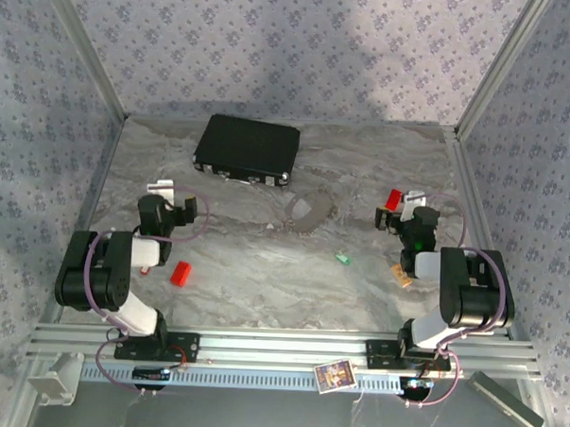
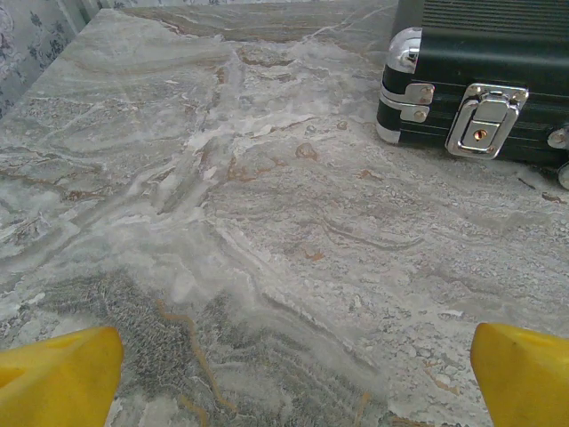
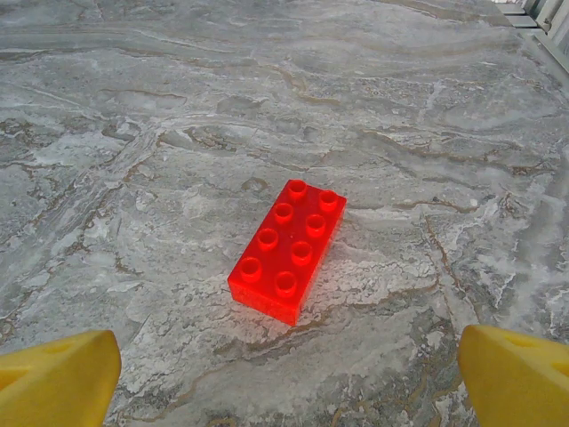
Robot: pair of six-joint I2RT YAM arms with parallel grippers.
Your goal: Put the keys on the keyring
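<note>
On the marble bench, seen from above, the keyring lies near the middle, just below a black case. A green key lies apart from it, toward the right arm. One red block is beside the left arm. A second red block is close to the right hand. The left hand is over bare bench.

At the left wrist, the yellow fingers stand wide apart, released and empty, and the case is ahead on the right.

At the right wrist, the fingers are also spread and empty, with the second red block ahead between them.
</note>
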